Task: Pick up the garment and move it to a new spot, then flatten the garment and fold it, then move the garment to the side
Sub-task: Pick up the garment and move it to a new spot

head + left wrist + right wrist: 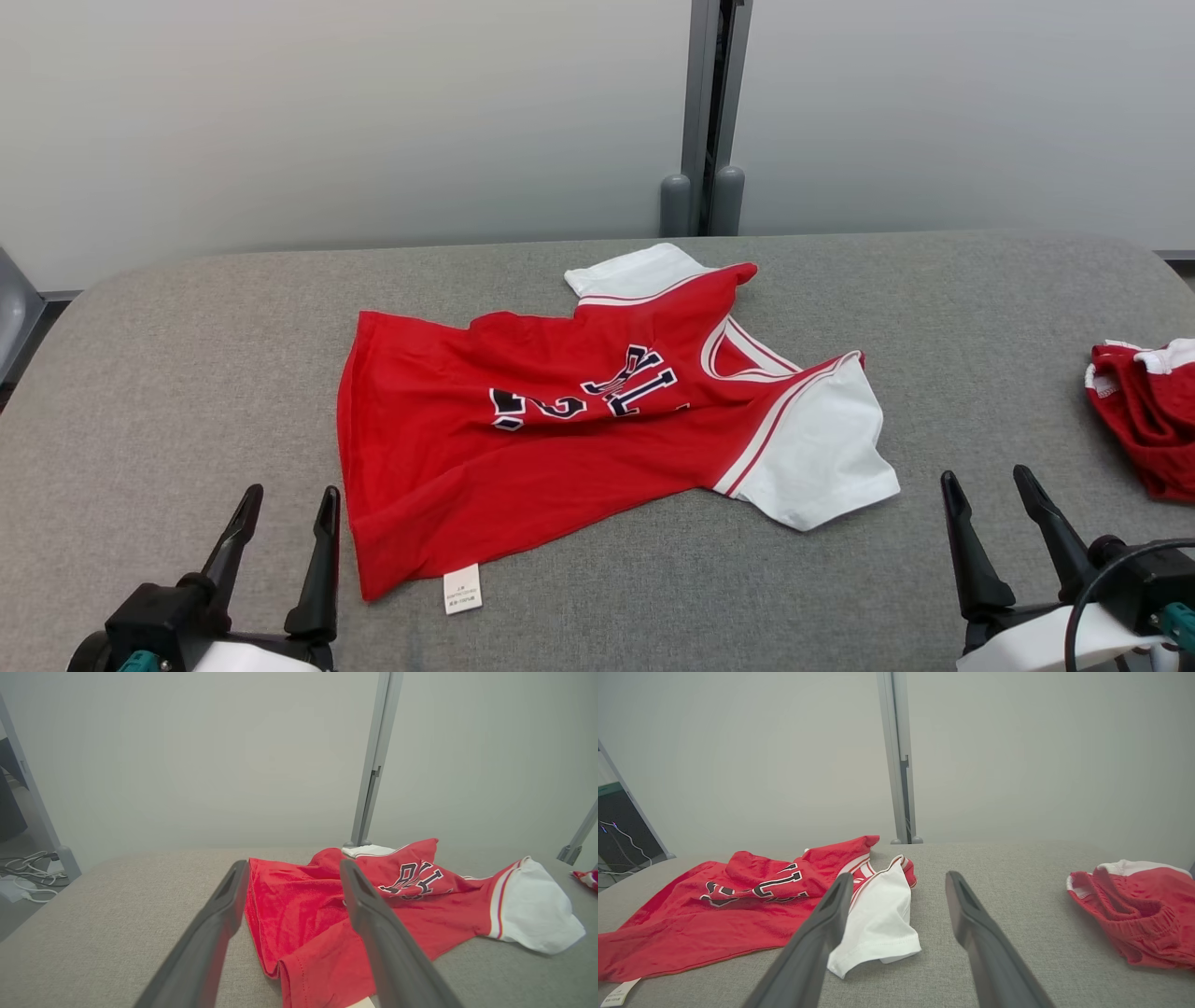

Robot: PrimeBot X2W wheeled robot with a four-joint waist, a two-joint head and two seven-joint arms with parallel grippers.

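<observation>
Two end effectors hover wide and empty: the left end effector (pixel 291 493) by the hem of the red garment (pixel 560 439), the right end effector (pixel 985 474) near its white sleeve. It lies rumpled in the middle of the bench (pixel 140 373); every step looks yet undone.

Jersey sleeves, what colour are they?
The sleeves are white, with thin red stripes where they meet the red jersey; clearest in the head view.

My left gripper (pixel 292 489) has dark fingers (pixel 387 952) of smooth matt plastic, the red-and-white jersey (pixel 560 457) is soft, faintly shiny cloth with a papery white tag (pixel 462 589), the grey table cover (pixel 187 373) coarse matt weave.
</observation>
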